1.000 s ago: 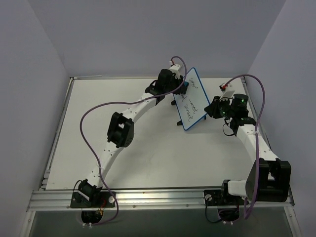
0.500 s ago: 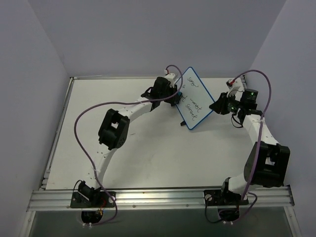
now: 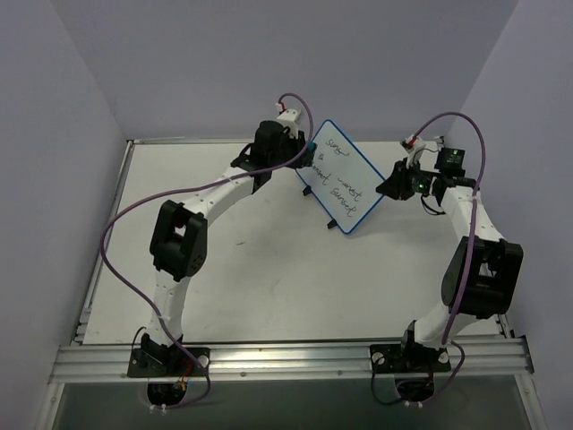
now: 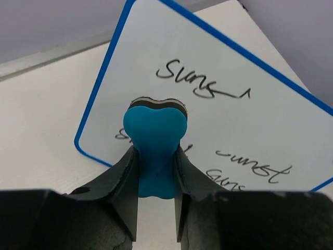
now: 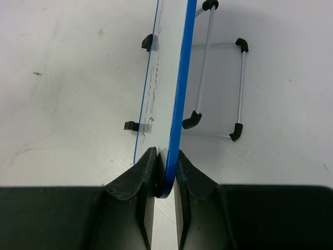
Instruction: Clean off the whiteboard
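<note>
The whiteboard (image 3: 347,185), white with a blue frame and black handwriting, is tilted above the table's back centre. My right gripper (image 3: 389,189) is shut on its right corner; the right wrist view shows the blue edge (image 5: 179,104) pinched between the jaws (image 5: 165,172), with the wire stand and black feet (image 5: 216,88) behind. My left gripper (image 3: 301,163) is shut on the blue bone-shaped eraser (image 4: 155,140), held in front of the board's upper left (image 4: 208,104); whether the eraser touches the board I cannot tell. Written words show above and to the right of the eraser.
The white table (image 3: 224,269) has a metal rail (image 3: 286,356) along its near edge, with grey walls on three sides. Purple cables loop from both arms.
Both arms moved toward the back. The board swung flatter toward the camera and a little left. The left gripper with the eraser shifted left along the board's upper edge.
</note>
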`<state>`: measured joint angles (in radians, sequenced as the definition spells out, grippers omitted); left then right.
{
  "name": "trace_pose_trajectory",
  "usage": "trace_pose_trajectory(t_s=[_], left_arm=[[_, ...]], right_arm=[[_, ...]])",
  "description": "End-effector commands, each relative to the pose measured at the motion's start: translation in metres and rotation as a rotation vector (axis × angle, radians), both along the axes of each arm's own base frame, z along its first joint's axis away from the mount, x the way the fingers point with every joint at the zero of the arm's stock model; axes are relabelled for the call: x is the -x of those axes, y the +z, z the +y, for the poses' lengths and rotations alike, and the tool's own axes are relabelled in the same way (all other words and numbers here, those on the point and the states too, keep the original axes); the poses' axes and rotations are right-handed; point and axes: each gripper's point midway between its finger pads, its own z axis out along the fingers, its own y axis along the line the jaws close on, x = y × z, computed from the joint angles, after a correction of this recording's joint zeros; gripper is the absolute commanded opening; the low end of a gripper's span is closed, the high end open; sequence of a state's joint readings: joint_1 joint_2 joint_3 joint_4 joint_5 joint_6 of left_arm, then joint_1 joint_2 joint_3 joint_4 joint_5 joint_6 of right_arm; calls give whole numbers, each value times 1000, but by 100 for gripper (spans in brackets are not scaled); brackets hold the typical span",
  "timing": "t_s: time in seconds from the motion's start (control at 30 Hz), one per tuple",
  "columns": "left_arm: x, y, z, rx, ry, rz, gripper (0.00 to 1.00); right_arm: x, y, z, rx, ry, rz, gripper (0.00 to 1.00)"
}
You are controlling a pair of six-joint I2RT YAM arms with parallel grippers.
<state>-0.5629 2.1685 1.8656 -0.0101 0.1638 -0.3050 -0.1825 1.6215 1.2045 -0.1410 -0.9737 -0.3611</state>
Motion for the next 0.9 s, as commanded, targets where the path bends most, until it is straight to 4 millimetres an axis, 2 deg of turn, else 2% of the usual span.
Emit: trace_pose_trajectory(t_s=[0.0, 0.03, 0.1, 0.13, 0.17, 0.2, 0.23, 0.27, 0.3, 0.33, 0.4, 0.43, 0.53, 0.7, 0.87], left_arm=[[-17, 20, -11, 23, -52, -79, 2], [-26, 21, -16, 20, -55, -99, 2], [-32, 13, -18, 2, -56, -81, 2], [-38, -3, -19, -12, -54, -61, 2], [-45, 8, -19, 2, -48, -88, 2], [-49, 7, -19, 1, -42, -93, 2], [-55, -7, -18, -12, -31, -76, 2], [-61, 4, -18, 0, -26, -98, 2], [-65, 4, -18, 0, -23, -98, 2], [-67, -8, -20, -9, -32, -80, 2], [-71, 0, -23, 1, -38, -112, 2], [-73, -2, -25, 5, -42, -122, 2], [-74, 7, -33, 29, -48, -151, 2], [-70, 7, -53, 53, -87, -175, 2], [-53, 7, -83, 76, -136, -194, 2]], right_arm=[[32, -31, 22, 15, 124, 125, 0], [32, -29, 25, 14, 140, 119, 0], [35, -30, 30, 20, 152, 125, 0], [35, -29, 30, 22, 158, 120, 0], [35, -29, 30, 25, 156, 121, 0], [33, -28, 30, 25, 143, 120, 0], [32, -28, 28, 31, 134, 122, 0], [29, -26, 25, 41, 114, 119, 0], [25, -25, 23, 41, 101, 105, 0], [25, -23, 22, 36, 88, 106, 0], [22, -23, 19, 42, 70, 103, 0], [21, -22, 19, 38, 56, 107, 0], [22, -18, 22, 26, 68, 97, 0], [23, -11, 26, 16, 82, 76, 0], [23, -8, 28, 11, 87, 72, 0]])
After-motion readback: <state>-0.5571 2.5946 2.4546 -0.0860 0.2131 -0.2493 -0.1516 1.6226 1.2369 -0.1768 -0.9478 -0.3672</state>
